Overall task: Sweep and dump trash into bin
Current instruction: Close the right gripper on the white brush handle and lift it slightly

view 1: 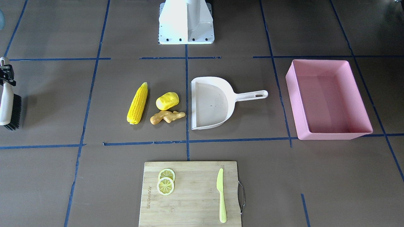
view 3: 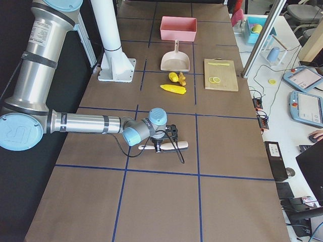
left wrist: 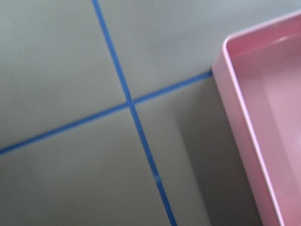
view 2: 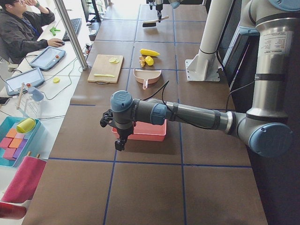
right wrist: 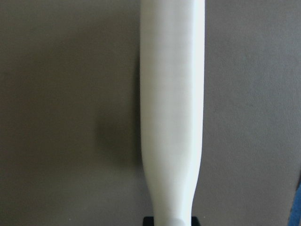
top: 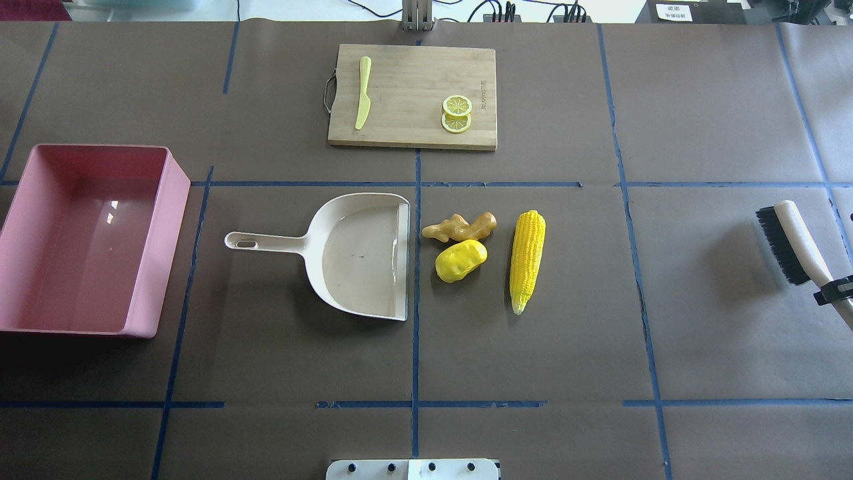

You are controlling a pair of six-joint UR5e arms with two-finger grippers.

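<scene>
We find the trash in the middle of the table (top: 600,333): the corn (top: 527,260), the lump (top: 460,261) and the ginger (top: 461,228) lie close together. The ginger and lump are just beside the open mouth of the dustpan (top: 360,257), and the corn is on their far side from it. None of them is in the pan. The dustpan's handle points toward the bin (top: 163,260), which stands well apart at the table's left end.

The right gripper (top: 834,291) is at the table's right end, its fingers pinching the pale handle of a brush (top: 803,247). The bristles point toward the trash but are well apart from it.

The left gripper (view 2: 120,146) hangs just beside the bin. We cannot tell whether its fingers are spread or pressed together.

Beyond the trash, a board (top: 413,87) carries a knife (top: 363,100) and two lemon slices (top: 457,113).
</scene>
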